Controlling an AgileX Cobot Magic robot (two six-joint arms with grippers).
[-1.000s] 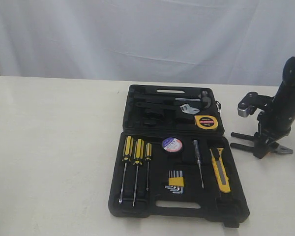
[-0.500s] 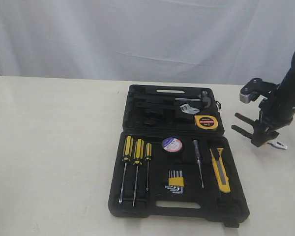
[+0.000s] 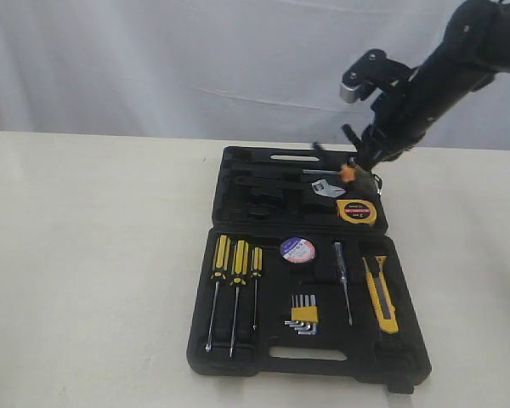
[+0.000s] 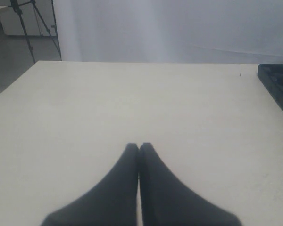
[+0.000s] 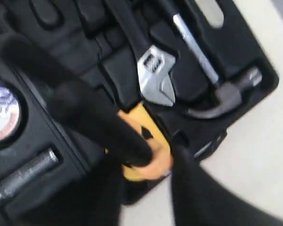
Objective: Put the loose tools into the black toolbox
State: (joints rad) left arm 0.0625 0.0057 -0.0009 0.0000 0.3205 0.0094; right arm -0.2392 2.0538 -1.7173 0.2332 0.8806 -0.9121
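Up off the table since a moment ago, our right gripper now hangs over the black toolbox. Our left gripper is pressed closed and empty, with the toolbox edge off to its side. The right one clamps the pliers, and the tape measure sits in the case below it.

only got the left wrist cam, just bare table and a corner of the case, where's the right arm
Observer: The right gripper hangs above the far half of the open toolbox.
Operator: is it carrying anything
Observer: It looks like the pliers. An orange handle shows at its fingers, but it is blurred.
Operator: what's in the case so far
Observer: The tape measure, tape roll and knife each sit in a recess.
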